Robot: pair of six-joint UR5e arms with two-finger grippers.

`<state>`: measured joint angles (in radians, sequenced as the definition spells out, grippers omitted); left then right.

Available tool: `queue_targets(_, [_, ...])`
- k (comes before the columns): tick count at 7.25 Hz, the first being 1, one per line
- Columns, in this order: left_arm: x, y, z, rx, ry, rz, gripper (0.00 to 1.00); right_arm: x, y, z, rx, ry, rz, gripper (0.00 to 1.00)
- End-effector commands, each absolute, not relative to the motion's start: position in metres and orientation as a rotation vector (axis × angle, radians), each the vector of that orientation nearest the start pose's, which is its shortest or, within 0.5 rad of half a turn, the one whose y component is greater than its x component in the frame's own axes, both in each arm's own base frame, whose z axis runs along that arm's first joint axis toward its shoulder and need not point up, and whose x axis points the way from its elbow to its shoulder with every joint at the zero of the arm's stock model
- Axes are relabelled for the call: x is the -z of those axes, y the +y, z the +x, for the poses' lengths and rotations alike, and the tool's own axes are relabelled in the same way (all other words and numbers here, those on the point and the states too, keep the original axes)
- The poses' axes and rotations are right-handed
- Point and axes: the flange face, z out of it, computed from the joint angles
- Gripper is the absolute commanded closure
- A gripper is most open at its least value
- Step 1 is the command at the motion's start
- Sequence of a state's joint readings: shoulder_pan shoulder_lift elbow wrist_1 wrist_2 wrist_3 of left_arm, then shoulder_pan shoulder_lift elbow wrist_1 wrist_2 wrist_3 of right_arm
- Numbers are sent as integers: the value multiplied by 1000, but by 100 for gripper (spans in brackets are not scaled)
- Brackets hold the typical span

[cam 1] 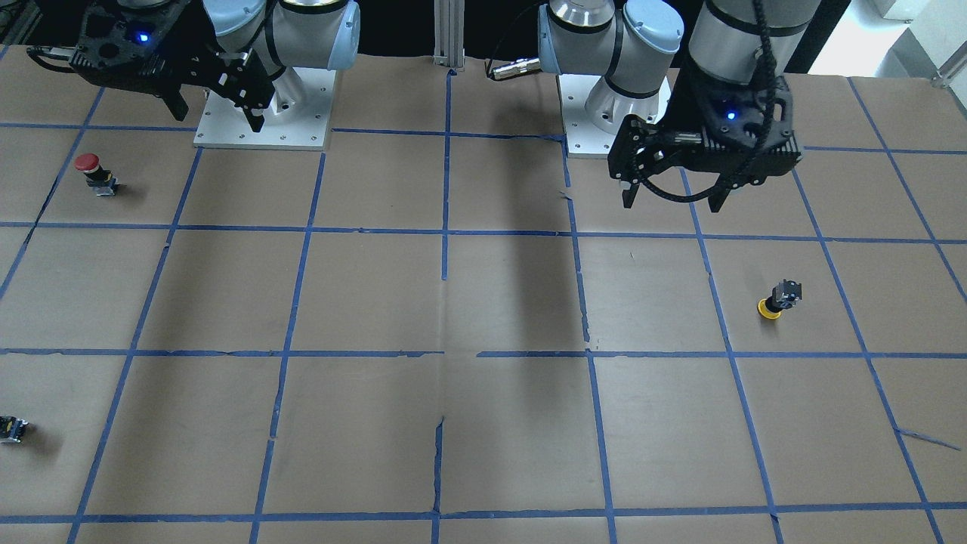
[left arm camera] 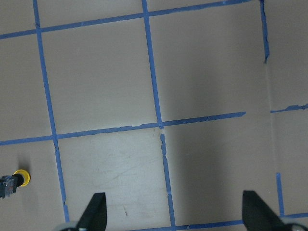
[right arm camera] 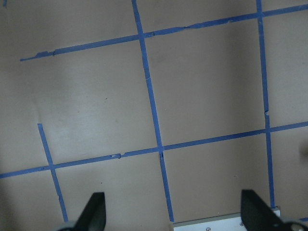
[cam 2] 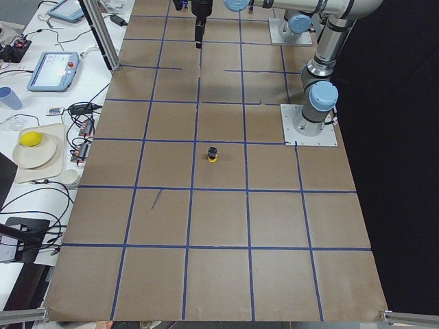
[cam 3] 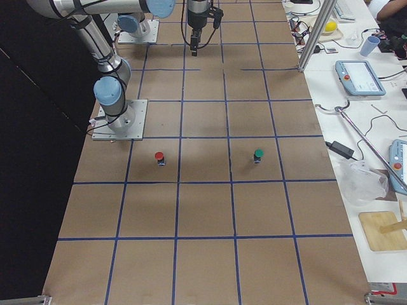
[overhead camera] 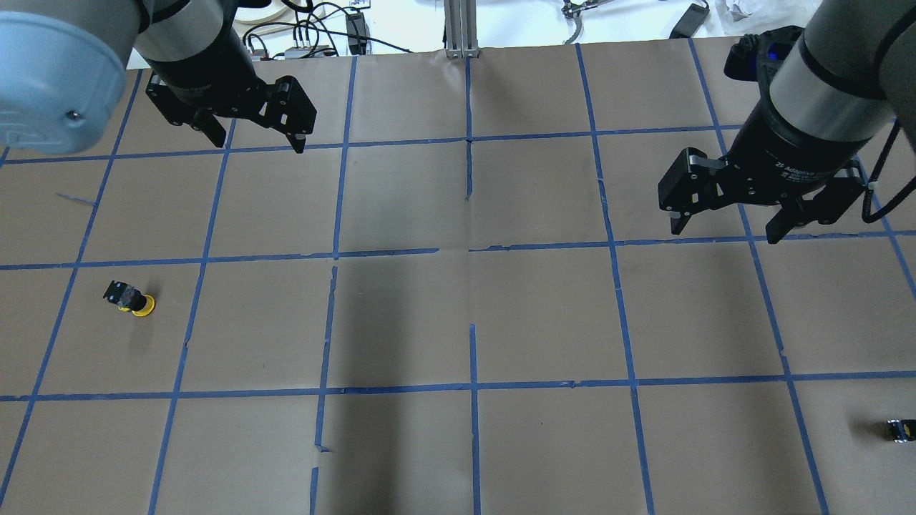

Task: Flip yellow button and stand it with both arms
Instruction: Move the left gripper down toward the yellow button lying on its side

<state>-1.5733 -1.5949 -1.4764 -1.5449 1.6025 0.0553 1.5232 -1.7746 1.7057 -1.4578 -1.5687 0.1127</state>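
Observation:
The yellow button (cam 1: 778, 299) stands upside down on its yellow cap, black body up, on the brown paper; it also shows in the overhead view (overhead camera: 129, 299), the exterior left view (cam 2: 213, 155) and at the left wrist view's lower left edge (left arm camera: 13, 182). My left gripper (cam 1: 672, 202) (overhead camera: 257, 143) (left arm camera: 174, 211) is open and empty, held above the table, apart from the button and nearer the robot's base. My right gripper (cam 1: 219, 119) (overhead camera: 726, 232) (right arm camera: 172, 211) is open and empty, far from the button, over bare paper.
A red-capped button (cam 1: 94, 174) (cam 3: 159, 157) stands on my right arm's side near its base plate (cam 1: 264, 121). A tiny dark block with a yellow spot (cam 1: 11, 428) (overhead camera: 900, 429) lies farther out; it looks green-topped in the exterior right view (cam 3: 258, 155). Blue tape grids the paper.

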Motion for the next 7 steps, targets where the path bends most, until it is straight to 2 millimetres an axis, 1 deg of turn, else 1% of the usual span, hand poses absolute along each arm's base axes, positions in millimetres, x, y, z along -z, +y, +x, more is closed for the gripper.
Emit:
queue_targets(1, [-537, -495, -126, 185, 3130, 62, 0, -502, -406, 114, -70, 3129, 250, 0])
queue_targets(2, [-535, -493, -125, 178, 3129, 62, 0, -503, -406, 114, -65, 3129, 250, 0])
queue_targets(3, [-528, -489, -126, 133, 3134, 62, 0, -502, -407, 115, -63, 3128, 248, 0])
queue_targets(4, [-521, -492, -122, 116, 3136, 53, 0, -502, -407, 114, -65, 3129, 245, 0])
queue_targets(5, [-519, -494, -120, 114, 3127, 57, 0, -501, -406, 115, -68, 3128, 248, 0])
queue_targets(6, [-508, -496, -97, 58, 3061, 98, 0, -502, -406, 115, -63, 3126, 250, 0])
queue_targets(7, [-492, -501, -49, 10, 3062, 51, 0, -502, -408, 114, -60, 3130, 243, 0])
